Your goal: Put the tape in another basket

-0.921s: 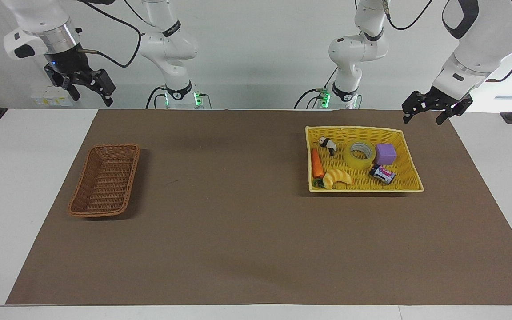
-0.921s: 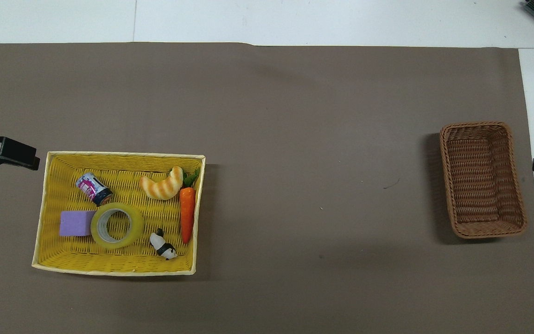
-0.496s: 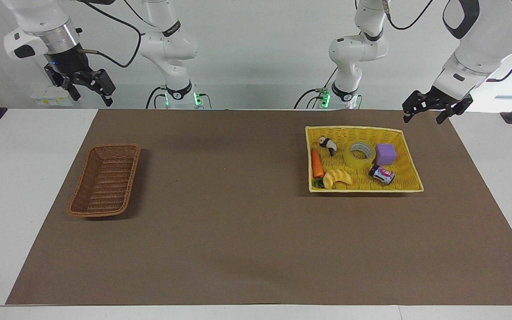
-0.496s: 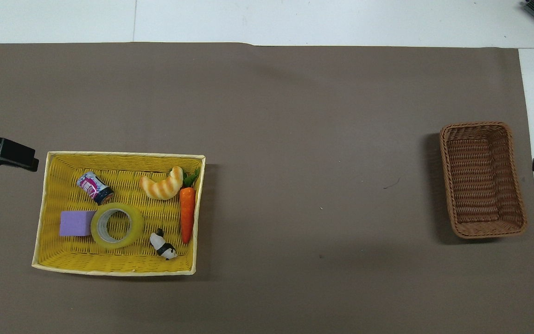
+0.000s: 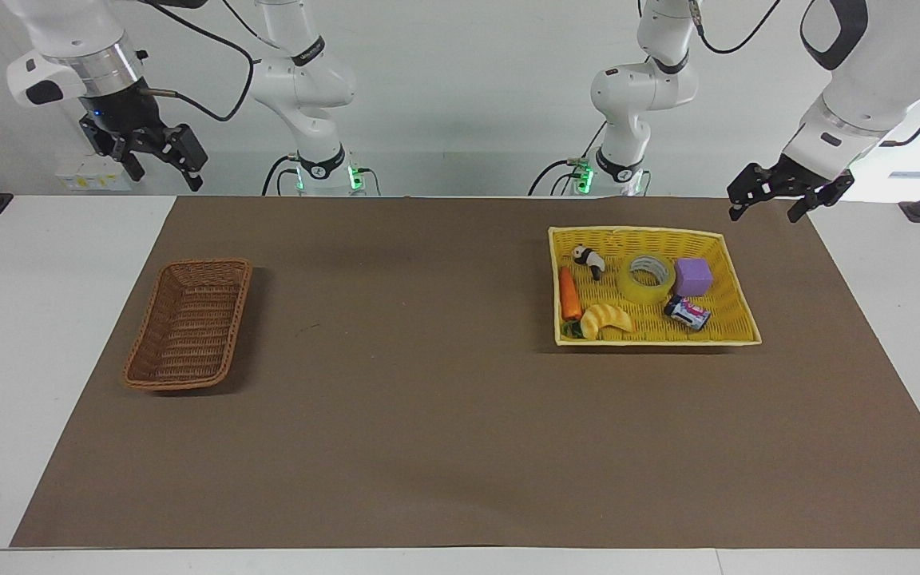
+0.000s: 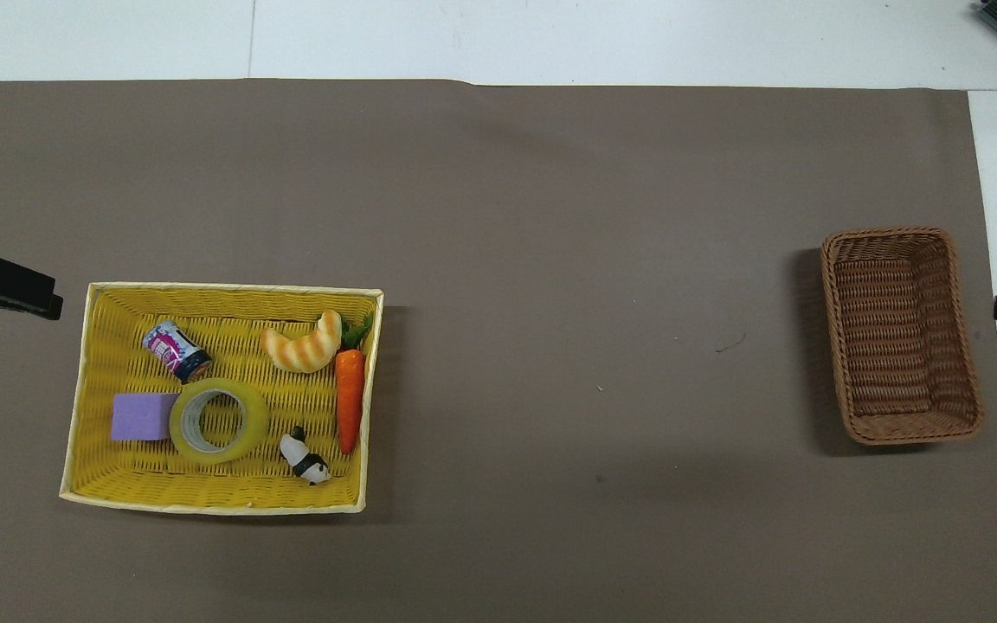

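The yellow tape [image 5: 647, 279] lies flat in the yellow tray [image 5: 637, 232], between a purple cube [image 5: 693, 276] and a toy panda [image 5: 590, 260]. It also shows in the overhead view [image 6: 249, 426]. The brown wicker basket [image 5: 188, 323] stands empty toward the right arm's end of the table, also in the overhead view [image 6: 901, 333]. My left gripper [image 5: 765, 212] is open and empty, raised over the mat's edge beside the tray's corner; one finger [image 6: 14, 289] shows in the overhead view. My right gripper [image 5: 164, 174] is open and empty, raised over the mat's corner at its own end.
The tray [image 6: 221, 288] also holds a toy carrot [image 6: 349, 400], a croissant toy [image 6: 304, 344] and a small can [image 6: 175, 351]. A brown mat [image 5: 396, 415] covers most of the white table.
My left gripper has drifted a little away from the tray. The right arm has barely moved. Nothing in the baskets has moved.
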### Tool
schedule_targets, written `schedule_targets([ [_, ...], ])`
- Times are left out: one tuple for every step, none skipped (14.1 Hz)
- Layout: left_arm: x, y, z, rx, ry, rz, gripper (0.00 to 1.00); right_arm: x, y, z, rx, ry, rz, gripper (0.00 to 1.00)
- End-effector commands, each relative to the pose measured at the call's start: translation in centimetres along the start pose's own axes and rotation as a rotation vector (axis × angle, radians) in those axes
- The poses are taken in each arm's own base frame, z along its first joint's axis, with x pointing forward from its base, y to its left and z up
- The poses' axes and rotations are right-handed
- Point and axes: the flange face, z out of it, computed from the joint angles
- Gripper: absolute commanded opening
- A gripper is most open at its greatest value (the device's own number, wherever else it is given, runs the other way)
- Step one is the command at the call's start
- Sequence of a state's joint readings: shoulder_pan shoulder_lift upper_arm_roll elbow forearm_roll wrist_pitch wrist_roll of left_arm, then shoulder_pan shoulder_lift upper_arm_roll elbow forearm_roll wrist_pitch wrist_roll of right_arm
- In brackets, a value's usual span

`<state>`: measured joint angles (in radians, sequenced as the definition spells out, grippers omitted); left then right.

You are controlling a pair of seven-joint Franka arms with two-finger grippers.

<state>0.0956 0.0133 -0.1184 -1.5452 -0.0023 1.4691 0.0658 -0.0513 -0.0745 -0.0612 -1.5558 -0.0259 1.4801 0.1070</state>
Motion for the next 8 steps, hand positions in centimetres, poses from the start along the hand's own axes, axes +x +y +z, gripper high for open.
schedule_targets([
  [-0.7,-0.3,-0.3,0.017,-0.013,-0.012,1.0,-0.9,0.4,0.0,0.027,-0.012,-0.014,1.0],
  [-0.9,-0.3,-0.4,0.017,-0.016,-0.011,1.0,-0.9,0.4,0.0,0.027,-0.012,-0.014,1.0],
  [-0.9,-1.0,-0.8,0.018,-0.003,-0.023,1.0,-0.9,0.4,0.0,0.028,-0.011,-0.014,1.0],
  [-1.1,-1.6,-1.0,0.018,0.002,-0.035,1.0,-0.9,0.4,0.0,0.028,-0.011,-0.014,1.0],
  [-1.5,-1.8,-1.5,0.019,0.013,-0.04,1.0,-0.8,0.4,-0.1,0.028,-0.009,-0.014,1.0],
  [-1.5,-1.9,-1.5,0.021,0.013,-0.042,1.0,-0.9,0.4,0.0,0.027,-0.012,-0.014,1.0],
  [-1.5,-2.0,-1.5,0.022,0.012,-0.044,1.0,-0.9,0.4,0.0,0.028,-0.011,-0.014,1.0],
  [-1.5,-1.9,-1.5,0.022,0.011,-0.042,1.0,-0.9,0.4,0.0,0.028,-0.011,-0.014,1.0],
])
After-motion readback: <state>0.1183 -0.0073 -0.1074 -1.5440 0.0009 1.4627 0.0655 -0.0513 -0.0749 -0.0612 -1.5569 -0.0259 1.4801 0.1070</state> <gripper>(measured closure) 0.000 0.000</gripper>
